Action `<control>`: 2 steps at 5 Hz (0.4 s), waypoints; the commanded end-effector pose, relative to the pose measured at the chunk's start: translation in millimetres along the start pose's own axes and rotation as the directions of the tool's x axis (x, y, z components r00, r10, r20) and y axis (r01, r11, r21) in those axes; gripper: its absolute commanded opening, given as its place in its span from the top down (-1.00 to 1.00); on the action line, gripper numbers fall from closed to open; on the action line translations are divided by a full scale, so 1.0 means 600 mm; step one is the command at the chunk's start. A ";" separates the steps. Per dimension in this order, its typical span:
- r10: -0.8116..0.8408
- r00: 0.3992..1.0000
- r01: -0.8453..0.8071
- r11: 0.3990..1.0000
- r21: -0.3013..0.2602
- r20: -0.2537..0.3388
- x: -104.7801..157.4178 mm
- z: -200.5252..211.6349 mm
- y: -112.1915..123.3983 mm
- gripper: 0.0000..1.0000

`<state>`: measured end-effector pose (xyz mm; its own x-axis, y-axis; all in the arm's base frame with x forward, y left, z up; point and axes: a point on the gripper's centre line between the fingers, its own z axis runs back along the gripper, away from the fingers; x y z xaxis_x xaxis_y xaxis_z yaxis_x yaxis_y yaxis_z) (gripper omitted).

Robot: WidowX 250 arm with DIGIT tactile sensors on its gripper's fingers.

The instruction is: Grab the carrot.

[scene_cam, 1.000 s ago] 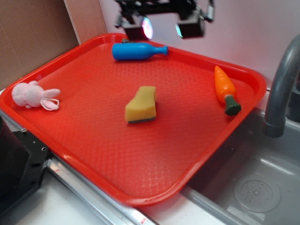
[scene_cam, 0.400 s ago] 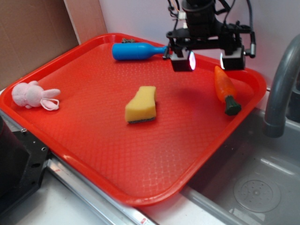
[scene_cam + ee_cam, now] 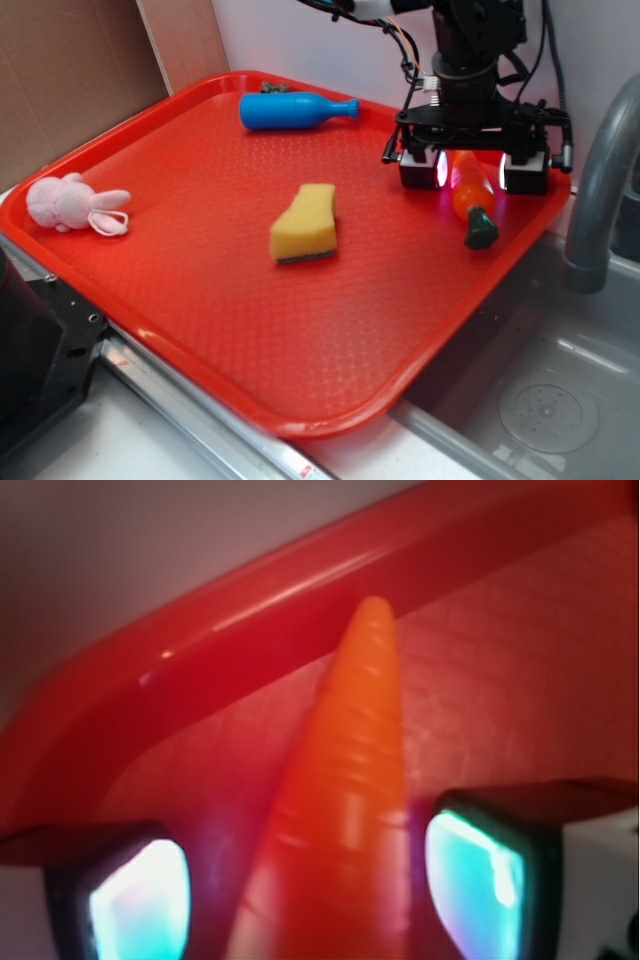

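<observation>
The carrot (image 3: 466,196) is glossy orange with a dark green stub top and lies on the red tray (image 3: 200,250) near its far right corner, stub toward the front. My gripper (image 3: 472,170) is down over it, open, with one finger on each side of the orange body. In the wrist view the carrot (image 3: 350,800) runs up between the two lit pads (image 3: 140,900), its tip toward the tray's rim. The right pad is close to the carrot; a gap shows on the left side.
A blue bottle (image 3: 290,110) lies at the tray's back. A yellow sponge (image 3: 304,224) is in the middle and a pink plush rabbit (image 3: 72,203) at the left edge. A grey faucet (image 3: 600,190) and sink (image 3: 540,390) lie to the right.
My gripper has moved right and down from above the blue bottle until it straddles the carrot. The carrot's stub end has shifted slightly left.
</observation>
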<state>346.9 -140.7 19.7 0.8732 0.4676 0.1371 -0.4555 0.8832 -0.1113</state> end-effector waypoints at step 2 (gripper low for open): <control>-0.079 0.962 0.064 0.996 -0.065 -0.261 -0.064 0.133 0.094 1.00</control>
<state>268.7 -105.2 72.8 0.9217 0.3550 -0.1564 -0.3738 0.9206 -0.1132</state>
